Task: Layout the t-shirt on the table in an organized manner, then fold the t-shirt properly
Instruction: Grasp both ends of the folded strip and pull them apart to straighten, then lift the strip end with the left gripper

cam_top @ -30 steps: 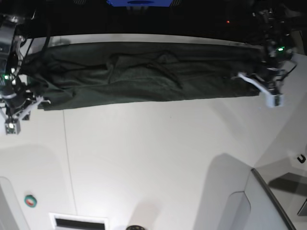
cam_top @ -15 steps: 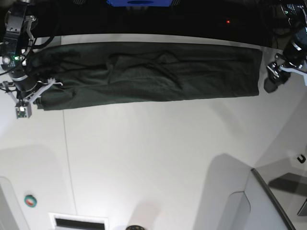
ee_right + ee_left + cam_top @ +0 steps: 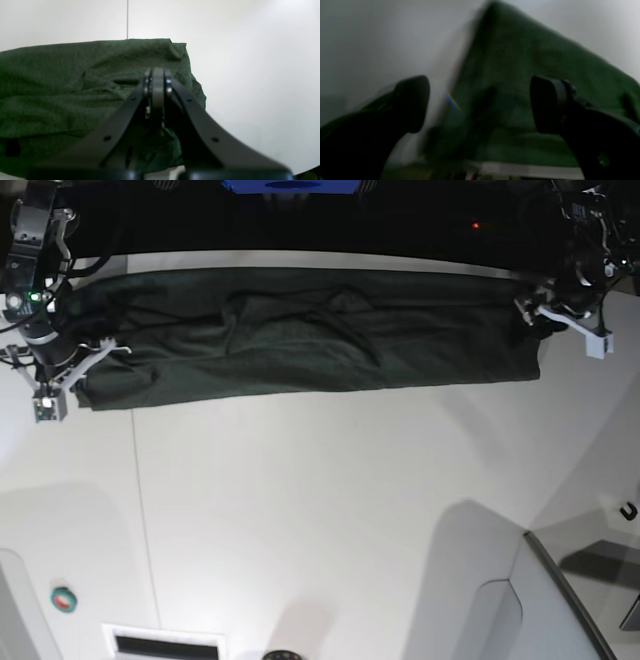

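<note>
T-shirt [image 3: 310,330] lies stretched in a long dark green band across the far side of the white counter [image 3: 330,510], rumpled near its middle. At the band's right end the left hand [image 3: 565,315] hovers with its fingers [image 3: 412,102] spread wide, grasping nothing. At the left end the right hand [image 3: 157,82] is clenched tight above the cloth's bunched corner, with no cloth visibly between its tips.
</note>
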`<control>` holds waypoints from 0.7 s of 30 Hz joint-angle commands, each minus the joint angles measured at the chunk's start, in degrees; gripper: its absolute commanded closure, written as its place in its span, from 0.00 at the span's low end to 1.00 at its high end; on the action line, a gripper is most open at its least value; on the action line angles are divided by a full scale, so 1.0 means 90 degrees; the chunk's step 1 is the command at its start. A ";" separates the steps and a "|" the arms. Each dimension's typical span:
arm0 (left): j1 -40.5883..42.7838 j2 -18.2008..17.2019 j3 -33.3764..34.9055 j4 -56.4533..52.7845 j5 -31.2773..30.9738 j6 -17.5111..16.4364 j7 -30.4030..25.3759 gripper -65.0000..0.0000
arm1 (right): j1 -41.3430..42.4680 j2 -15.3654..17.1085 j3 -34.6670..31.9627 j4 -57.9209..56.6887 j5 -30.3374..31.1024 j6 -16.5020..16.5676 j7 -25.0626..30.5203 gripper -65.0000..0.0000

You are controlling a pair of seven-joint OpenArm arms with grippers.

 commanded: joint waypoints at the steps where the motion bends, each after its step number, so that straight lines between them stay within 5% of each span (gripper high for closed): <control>1: 0.0017 -0.0070 0.0150 -0.0095 0.0079 0.0017 0.0152 0.06 | 0.0030 0.0060 0.0047 0.0111 0.0001 0.0053 0.0127 1.00; 7: -0.0080 -0.0060 0.0579 -0.0827 0.0079 0.0017 0.0113 0.11 | -0.0019 0.0060 0.0057 0.0111 0.0001 0.0053 0.0127 1.00; 9: -0.0139 -0.0060 0.0570 -0.0866 0.0089 0.0017 0.0103 0.31 | -0.0029 0.0060 0.0057 0.0111 0.0001 0.0053 0.0127 1.00; 14: -0.0510 -0.0060 0.0628 -0.1189 0.0089 0.0017 0.0016 1.00 | -0.0068 0.0060 0.0057 0.0111 0.0001 0.0053 0.0127 1.00; 21: -0.1096 -0.0138 0.1097 -0.2078 0.0098 0.0027 -0.0834 1.00 | -0.0156 0.0060 0.0057 0.0150 0.0001 0.0053 0.0127 1.00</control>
